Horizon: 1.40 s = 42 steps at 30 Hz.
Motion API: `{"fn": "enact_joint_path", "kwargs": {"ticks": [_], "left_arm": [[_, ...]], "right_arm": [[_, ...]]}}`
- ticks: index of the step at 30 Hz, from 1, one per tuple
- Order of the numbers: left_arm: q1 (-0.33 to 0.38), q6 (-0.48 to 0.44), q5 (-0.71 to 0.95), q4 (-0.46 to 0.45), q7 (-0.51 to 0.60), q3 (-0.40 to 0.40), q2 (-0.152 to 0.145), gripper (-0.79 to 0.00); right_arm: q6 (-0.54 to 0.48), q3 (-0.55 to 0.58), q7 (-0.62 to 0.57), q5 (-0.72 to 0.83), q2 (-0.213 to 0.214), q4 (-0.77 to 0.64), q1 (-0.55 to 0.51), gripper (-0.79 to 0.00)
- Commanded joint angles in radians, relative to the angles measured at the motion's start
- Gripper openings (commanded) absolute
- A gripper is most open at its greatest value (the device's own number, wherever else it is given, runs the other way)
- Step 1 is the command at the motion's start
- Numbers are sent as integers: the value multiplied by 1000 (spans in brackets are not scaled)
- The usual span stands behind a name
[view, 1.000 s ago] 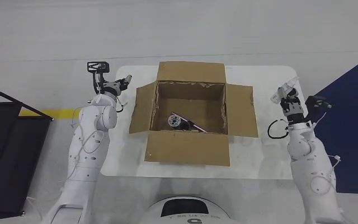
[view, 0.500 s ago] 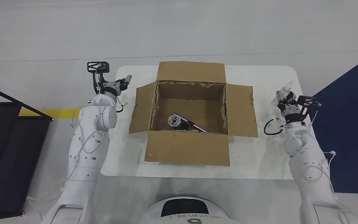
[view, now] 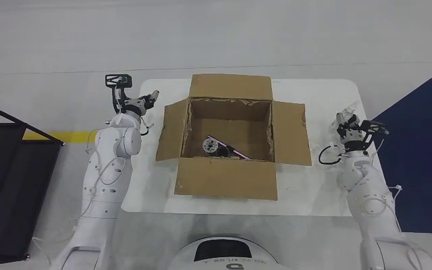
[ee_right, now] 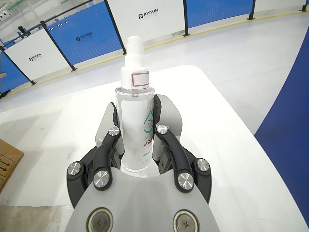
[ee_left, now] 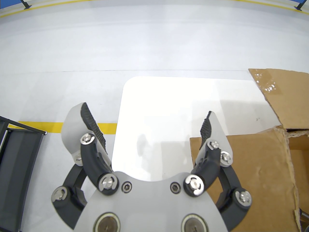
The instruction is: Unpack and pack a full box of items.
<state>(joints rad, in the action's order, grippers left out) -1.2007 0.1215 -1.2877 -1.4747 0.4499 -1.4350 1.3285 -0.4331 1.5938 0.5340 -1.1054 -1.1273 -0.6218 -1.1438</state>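
An open cardboard box (view: 229, 174) sits mid-table with its four flaps spread. Inside lie a round silver item (view: 210, 146) and a thin pink-and-black stick (view: 233, 150). My right gripper (ee_right: 135, 112) is shut on a clear spray bottle (ee_right: 135, 126) with a white pump cap. In the top view that bottle (view: 347, 115) is near the table's right edge, to the right of the box. My left gripper (ee_left: 147, 119) stands open with nothing between its fingers, beside the box's left flap (ee_left: 239, 160) at the table's far left corner (view: 150, 100).
The white table (view: 317, 182) has bare room on the right of the box and a narrow strip on the left. A black rack (view: 20, 175) stands on the floor to the left. A blue panel (view: 412, 121) lies past the right edge.
The right arm has drawn back toward the robot and lowered with the spray bottle in its gripper, turning the wrist. The left arm has not moved.
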Motion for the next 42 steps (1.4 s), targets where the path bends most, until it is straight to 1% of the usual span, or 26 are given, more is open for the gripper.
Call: {"fn": "enact_joint_path", "kwargs": {"ticks": [1,9,18,20,22,24,29,34,36,40,42], "left_arm": [[0,0,0,0,0,0,0,0],[0,0,0,0,0,0,0,0],[0,0,0,0,0,0,0,0],[0,0,0,0,0,0,0,0],[0,0,0,0,0,0,0,0],[0,0,0,0,0,0,0,0],[0,0,0,0,0,0,0,0],[0,0,0,0,0,0,0,0],[0,0,0,0,0,0,0,0],[0,0,0,0,0,0,0,0],[0,0,0,0,0,0,0,0]], "right_arm": [[3,-4,-11,-3,0,18,9,-785],[-15,-5,-15,-1,3,56,24,-785],[-53,11,-4,29,9,55,10,-785],[-59,15,-39,29,13,54,6,-785],[-106,27,-74,52,19,41,-4,-785],[-150,42,-165,61,30,26,-14,-785],[-176,91,-363,84,57,-67,-55,-785],[-132,126,-485,112,69,-203,-124,-785],[-97,130,-533,109,71,-252,-149,-785],[-57,134,-587,131,70,-329,-189,-785],[-37,132,-612,136,70,-353,-203,-723]]}}
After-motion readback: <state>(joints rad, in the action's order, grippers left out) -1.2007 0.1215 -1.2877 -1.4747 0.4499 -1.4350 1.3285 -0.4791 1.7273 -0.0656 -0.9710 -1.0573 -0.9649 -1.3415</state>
